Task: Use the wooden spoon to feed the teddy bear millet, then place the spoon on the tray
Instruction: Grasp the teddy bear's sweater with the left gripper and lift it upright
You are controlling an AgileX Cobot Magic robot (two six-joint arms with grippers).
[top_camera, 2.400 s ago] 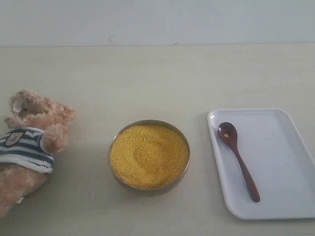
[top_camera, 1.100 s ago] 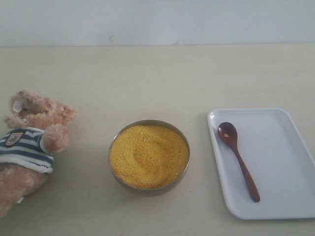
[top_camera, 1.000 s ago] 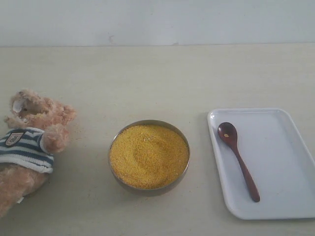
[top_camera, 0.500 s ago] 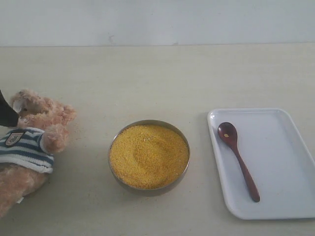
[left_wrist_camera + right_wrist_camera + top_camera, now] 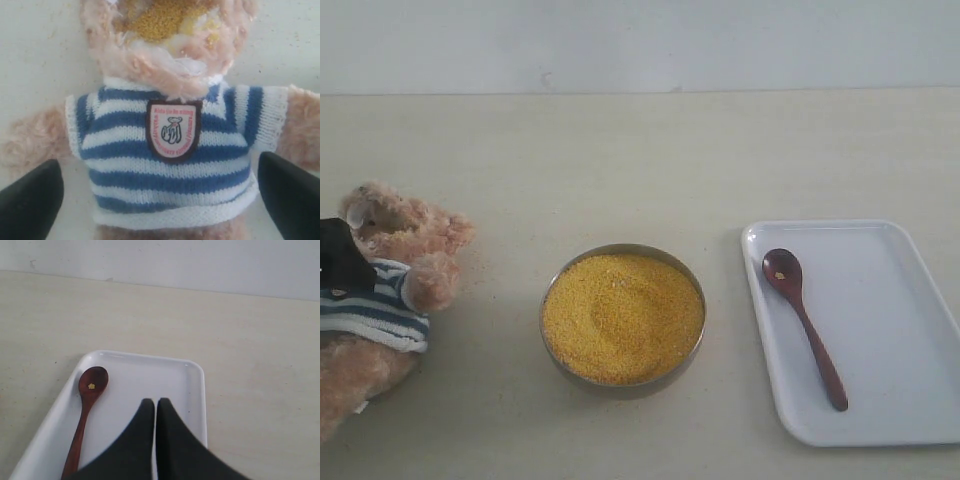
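The teddy bear (image 5: 390, 290) lies on its back at the table's left edge, millet grains on its muzzle (image 5: 160, 17). My left gripper (image 5: 340, 258) hangs over its striped shirt (image 5: 170, 170), open, one finger (image 5: 30, 202) on each side of the torso. The millet (image 5: 623, 317) fills a metal bowl (image 5: 622, 385) at centre. The wooden spoon (image 5: 805, 325) lies in the white tray (image 5: 890, 330) at right, a few grains in its bowl (image 5: 91, 385). My right gripper (image 5: 155, 402) is shut and empty above the tray (image 5: 130, 375), beside the spoon; it is out of the exterior view.
A pale wall (image 5: 640, 45) bounds the far edge of the table (image 5: 620, 160). Loose grains are scattered on the table by the bear's head.
My left gripper has come in from the left edge and now sits over the bear's chest. Bowl, spoon and tray have not moved.
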